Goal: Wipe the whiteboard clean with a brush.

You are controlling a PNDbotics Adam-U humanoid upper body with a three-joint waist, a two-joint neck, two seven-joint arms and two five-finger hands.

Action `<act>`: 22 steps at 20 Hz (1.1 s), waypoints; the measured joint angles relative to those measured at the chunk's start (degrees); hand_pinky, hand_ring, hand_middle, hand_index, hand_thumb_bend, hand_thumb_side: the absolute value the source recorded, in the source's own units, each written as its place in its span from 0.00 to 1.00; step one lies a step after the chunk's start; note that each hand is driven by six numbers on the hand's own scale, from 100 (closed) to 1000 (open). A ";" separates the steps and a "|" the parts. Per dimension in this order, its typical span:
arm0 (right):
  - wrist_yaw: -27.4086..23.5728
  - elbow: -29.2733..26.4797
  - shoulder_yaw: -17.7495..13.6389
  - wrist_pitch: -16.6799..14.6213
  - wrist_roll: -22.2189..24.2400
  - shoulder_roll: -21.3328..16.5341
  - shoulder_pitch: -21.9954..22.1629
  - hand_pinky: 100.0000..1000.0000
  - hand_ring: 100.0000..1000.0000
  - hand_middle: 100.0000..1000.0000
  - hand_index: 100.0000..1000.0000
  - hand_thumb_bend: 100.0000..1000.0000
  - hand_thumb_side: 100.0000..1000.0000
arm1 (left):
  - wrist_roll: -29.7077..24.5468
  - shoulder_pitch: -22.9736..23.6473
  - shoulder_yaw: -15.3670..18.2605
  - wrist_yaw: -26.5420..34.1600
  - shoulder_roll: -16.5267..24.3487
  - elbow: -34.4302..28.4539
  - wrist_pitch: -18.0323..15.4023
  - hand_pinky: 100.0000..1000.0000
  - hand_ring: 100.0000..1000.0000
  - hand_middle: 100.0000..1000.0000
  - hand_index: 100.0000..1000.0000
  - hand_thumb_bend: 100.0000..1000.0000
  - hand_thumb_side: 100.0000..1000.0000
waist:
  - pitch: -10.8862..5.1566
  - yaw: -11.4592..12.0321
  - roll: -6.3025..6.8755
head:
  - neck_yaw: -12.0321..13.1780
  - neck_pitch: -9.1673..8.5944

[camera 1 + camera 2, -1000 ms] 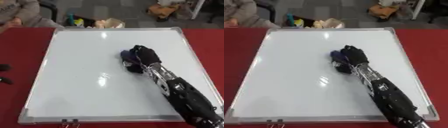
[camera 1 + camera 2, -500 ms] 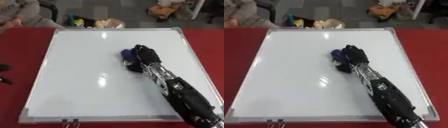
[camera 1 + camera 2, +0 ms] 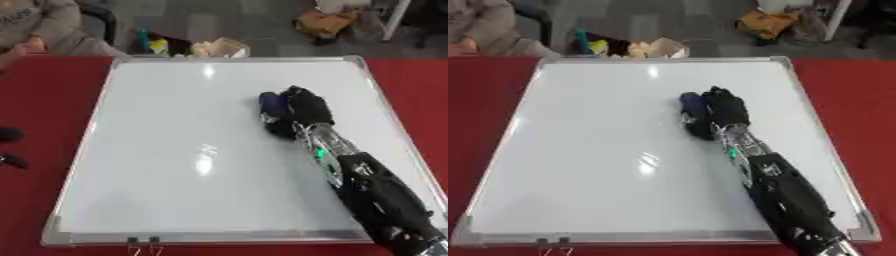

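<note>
One hand works here: the right hand (image 3: 302, 107), right of centre frame, fingers curled round the dark blue brush (image 3: 271, 106) pressed on the whiteboard (image 3: 175, 150). Wiping looks underway; next likely calls for sweeping across remaining board.

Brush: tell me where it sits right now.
The brush lies on the whiteboard, right of centre in the upper half, under the right hand, whose fingers curl over it.
</note>
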 measured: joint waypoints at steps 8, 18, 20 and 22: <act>-4.08 2.22 -2.68 3.88 -3.09 -2.01 0.00 0.72 0.75 0.71 0.81 0.00 1.00 | 0.01 0.02 0.01 0.00 0.00 0.00 0.00 0.36 0.66 0.48 0.56 0.16 0.94 | -0.03 -0.18 0.01 | 0.22 0.00; -8.42 3.12 -4.32 6.97 -5.27 -4.18 0.64 0.72 0.75 0.71 0.81 0.00 1.00 | 0.02 0.03 0.01 0.00 0.00 0.00 0.00 0.36 0.66 0.48 0.56 0.16 0.94 | -0.08 -0.30 0.01 | 0.25 0.00; -9.00 3.29 -4.49 7.36 -5.53 -4.51 0.80 0.72 0.75 0.70 0.81 0.00 1.00 | 0.02 0.03 0.01 0.00 0.00 0.00 -0.01 0.36 0.66 0.48 0.56 0.16 0.94 | -0.14 -0.34 0.01 | 0.25 0.00; -9.36 3.31 -4.72 7.70 -5.72 -4.82 1.05 0.72 0.75 0.70 0.81 0.00 1.00 | 0.02 0.03 0.02 0.00 0.00 0.00 -0.01 0.36 0.66 0.48 0.56 0.16 0.94 | -0.19 -0.35 0.01 | 0.25 0.00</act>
